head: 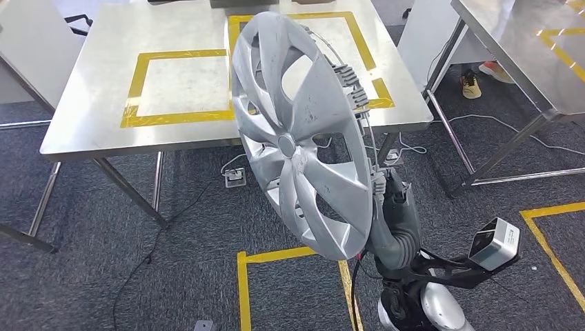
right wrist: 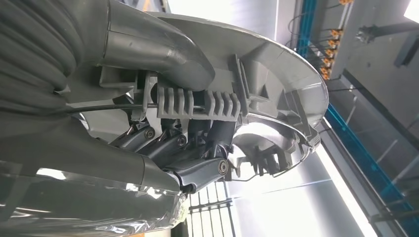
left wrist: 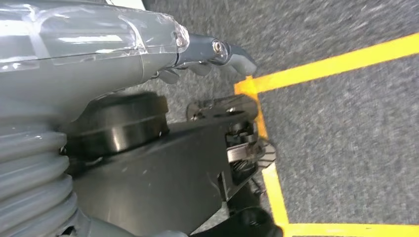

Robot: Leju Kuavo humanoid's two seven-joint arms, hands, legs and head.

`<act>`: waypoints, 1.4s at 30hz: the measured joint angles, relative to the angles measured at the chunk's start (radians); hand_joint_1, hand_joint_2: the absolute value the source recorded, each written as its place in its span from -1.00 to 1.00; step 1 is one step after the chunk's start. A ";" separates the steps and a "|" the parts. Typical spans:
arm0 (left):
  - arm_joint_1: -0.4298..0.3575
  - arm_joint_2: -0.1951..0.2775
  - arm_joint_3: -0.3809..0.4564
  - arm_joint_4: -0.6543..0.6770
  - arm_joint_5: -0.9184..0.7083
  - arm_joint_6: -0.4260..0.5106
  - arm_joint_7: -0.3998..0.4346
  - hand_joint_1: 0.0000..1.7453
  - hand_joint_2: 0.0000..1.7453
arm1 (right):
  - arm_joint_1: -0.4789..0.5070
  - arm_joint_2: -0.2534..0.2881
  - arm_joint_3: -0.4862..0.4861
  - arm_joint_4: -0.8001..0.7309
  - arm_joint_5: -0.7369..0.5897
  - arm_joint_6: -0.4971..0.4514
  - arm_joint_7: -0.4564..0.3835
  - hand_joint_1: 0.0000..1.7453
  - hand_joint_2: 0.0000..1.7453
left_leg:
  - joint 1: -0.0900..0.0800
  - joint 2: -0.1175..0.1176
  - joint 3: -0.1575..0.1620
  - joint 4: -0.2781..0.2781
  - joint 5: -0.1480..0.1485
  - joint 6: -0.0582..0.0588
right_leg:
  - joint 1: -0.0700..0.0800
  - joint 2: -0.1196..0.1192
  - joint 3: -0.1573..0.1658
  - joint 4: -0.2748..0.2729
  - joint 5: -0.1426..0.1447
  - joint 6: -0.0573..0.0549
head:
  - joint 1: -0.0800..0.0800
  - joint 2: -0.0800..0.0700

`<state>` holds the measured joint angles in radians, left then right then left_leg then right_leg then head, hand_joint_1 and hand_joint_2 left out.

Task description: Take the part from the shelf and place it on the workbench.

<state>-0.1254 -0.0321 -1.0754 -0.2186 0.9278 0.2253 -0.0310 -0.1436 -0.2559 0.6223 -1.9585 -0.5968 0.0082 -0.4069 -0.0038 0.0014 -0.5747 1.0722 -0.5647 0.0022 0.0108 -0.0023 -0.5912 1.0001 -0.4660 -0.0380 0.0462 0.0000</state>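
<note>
The part is a silver wheel cover (head: 290, 145) with curved spokes, held upright and tilted in front of me, its face towards the left. My right hand (head: 390, 200) grips its rim from behind at the lower right. In the right wrist view the thumb and dark fingers (right wrist: 197, 148) clamp the ribbed inner rim of the wheel cover (right wrist: 281, 64). Beyond the cover stands the steel workbench (head: 90, 117), marked with yellow tape rectangles. My left hand (left wrist: 217, 54) hangs over the carpet with nothing in it, its fingers loosely extended.
A second steel table (head: 524, 48) stands at the right, and a person's shoes (head: 483, 76) show between the tables. A power socket (head: 234, 178) and cables lie on the carpet under the workbench. Yellow floor tape (head: 243, 289) marks squares near me.
</note>
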 joint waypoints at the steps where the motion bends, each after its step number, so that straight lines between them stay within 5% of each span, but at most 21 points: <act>1: 0.000 0.002 0.000 0.000 0.000 0.000 0.000 -1.00 1.00 | 0.000 0.001 0.000 0.000 0.000 0.001 -0.001 1.00 1.00 | 0.002 -0.002 -0.022 0.042 -0.020 -0.006 | -0.005 -0.002 0.010 -0.010 0.000 0.004 | -0.003 0.000; 3: 0.001 0.004 0.000 0.001 0.000 0.001 0.000 -1.00 1.00 | 0.000 0.002 0.000 0.000 -0.001 0.003 -0.004 1.00 1.00 | 0.009 -0.005 -0.093 0.161 -0.061 -0.019 | -0.010 -0.003 0.022 -0.014 -0.008 0.009 | -0.013 0.000; 5: 0.003 0.006 0.000 0.001 0.000 0.001 0.001 -1.00 1.00 | 0.003 0.003 0.000 0.001 -0.003 0.006 -0.006 1.00 1.00 | 0.019 -0.004 -0.144 0.217 -0.052 -0.031 | -0.016 -0.003 0.035 -0.012 -0.020 0.017 | -0.020 0.000; 9: 0.004 0.009 0.000 0.001 0.000 0.000 0.002 -1.00 1.00 | 0.005 0.003 0.000 0.000 -0.009 0.011 -0.010 1.00 1.00 | 0.030 0.008 -0.082 0.033 0.087 -0.048 | -0.028 0.000 0.066 0.007 -0.060 0.046 | -0.039 0.000; 11: 0.004 0.009 0.000 0.001 0.000 0.000 0.003 -1.00 1.00 | 0.005 0.003 0.000 0.000 -0.010 0.013 -0.014 1.00 1.00 | 0.026 0.012 -0.064 0.000 0.081 -0.036 | -0.028 0.001 0.069 0.014 -0.071 0.060 | -0.046 0.000; 15: 0.005 0.009 0.000 0.001 -0.004 0.000 0.003 -1.00 1.00 | 0.005 0.003 0.000 0.000 -0.014 0.020 -0.020 1.00 1.00 | 0.024 0.007 -0.052 -0.007 0.068 -0.004 | -0.031 -0.002 0.063 0.041 -0.097 0.073 | -0.034 0.000; 18: 0.004 0.010 0.000 0.001 -0.013 0.000 0.004 -1.00 1.00 | 0.009 0.003 -0.001 0.000 -0.023 0.035 -0.037 1.00 1.00 | 0.022 0.008 -0.039 -0.008 0.056 0.011 | -0.030 -0.002 -0.029 0.221 -0.170 0.079 | -0.016 0.000; 20: 0.005 0.013 0.000 0.001 -0.016 0.001 0.005 -1.00 1.00 | 0.016 0.003 -0.001 0.000 -0.027 0.042 -0.045 1.00 1.00 | 0.016 0.007 -0.027 -0.008 0.047 0.016 | -0.028 -0.001 -0.091 0.311 -0.176 0.075 | -0.005 0.000; 24: 0.004 0.019 0.000 0.001 -0.018 0.001 0.005 -1.00 1.00 | 0.021 0.003 -0.001 0.000 -0.030 0.046 -0.046 1.00 1.00 | 0.007 0.002 0.000 -0.008 0.030 0.017 | -0.019 0.001 -0.072 0.195 -0.047 0.047 | 0.007 0.000; 26: 0.004 0.019 0.000 0.001 -0.018 0.001 0.005 -1.00 1.00 | 0.021 0.003 -0.001 0.000 -0.030 0.046 -0.046 1.00 1.00 | 0.006 0.002 0.003 -0.008 0.029 0.016 | -0.018 0.001 -0.066 0.175 -0.033 0.044 | 0.007 0.000; 30: 0.000 0.028 0.000 0.001 -0.004 0.016 0.000 -1.00 1.00 | 0.018 0.005 -0.002 -0.005 -0.026 0.065 -0.053 1.00 1.00 | 0.007 0.002 0.004 -0.015 0.019 -0.001 | -0.004 0.000 -0.015 0.043 -0.008 0.011 | 0.005 0.000; 32: -0.001 0.040 0.000 0.001 0.017 0.024 -0.009 -1.00 1.00 | 0.011 0.012 -0.002 -0.008 -0.025 0.080 -0.063 1.00 1.00 | 0.010 -0.001 -0.015 0.019 0.000 -0.018 | -0.008 -0.003 0.009 0.002 -0.010 0.012 | 0.000 0.000; 35: 0.001 0.053 0.000 0.001 0.032 0.025 -0.010 -1.00 1.00 | 0.002 0.025 -0.002 -0.008 -0.027 0.089 -0.077 1.00 1.00 | 0.016 -0.005 -0.112 0.177 -0.059 -0.032 | -0.011 -0.004 0.024 -0.006 -0.017 0.012 | -0.017 0.000; 36: 0.002 0.056 0.000 0.001 0.034 0.025 -0.004 -1.00 1.00 | 0.004 0.028 -0.001 -0.008 -0.027 0.089 -0.081 1.00 1.00 | 0.019 -0.004 -0.137 0.210 -0.058 -0.036 | -0.012 -0.004 0.030 -0.005 -0.022 0.013 | -0.021 0.000; 38: 0.004 0.060 0.000 0.001 0.038 0.024 0.009 -1.00 1.00 | 0.012 0.033 -0.001 -0.007 -0.027 0.088 -0.088 1.00 1.00 | 0.025 -0.002 -0.138 0.175 0.001 -0.044 | -0.015 -0.004 0.043 -0.001 -0.036 0.020 | -0.028 0.000; 40: 0.005 0.062 0.000 0.001 0.040 0.024 0.016 -1.00 1.00 | 0.020 0.036 -0.001 -0.006 -0.030 0.090 -0.099 1.00 1.00 | 0.028 0.005 -0.093 0.066 0.069 -0.051 | -0.019 -0.002 0.054 0.010 -0.054 0.033 | -0.038 0.000; 42: 0.004 0.064 0.000 0.001 0.040 0.023 0.019 -1.00 1.00 | 0.026 0.039 -0.001 -0.005 -0.036 0.095 -0.113 1.00 1.00 | 0.027 0.010 -0.064 0.008 0.080 -0.041 | -0.018 0.000 0.056 0.021 -0.068 0.047 | -0.045 0.000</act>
<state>-0.1211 0.0315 -1.0750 -0.2176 0.9673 0.2480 -0.0119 -0.1175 -0.2173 0.6212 -1.9633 -0.6329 0.1035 -0.5196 0.0236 0.0111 -0.6392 1.0799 -0.4849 -0.0388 -0.0067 -0.0024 -0.5348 1.0212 -0.5344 0.0086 0.0007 0.0000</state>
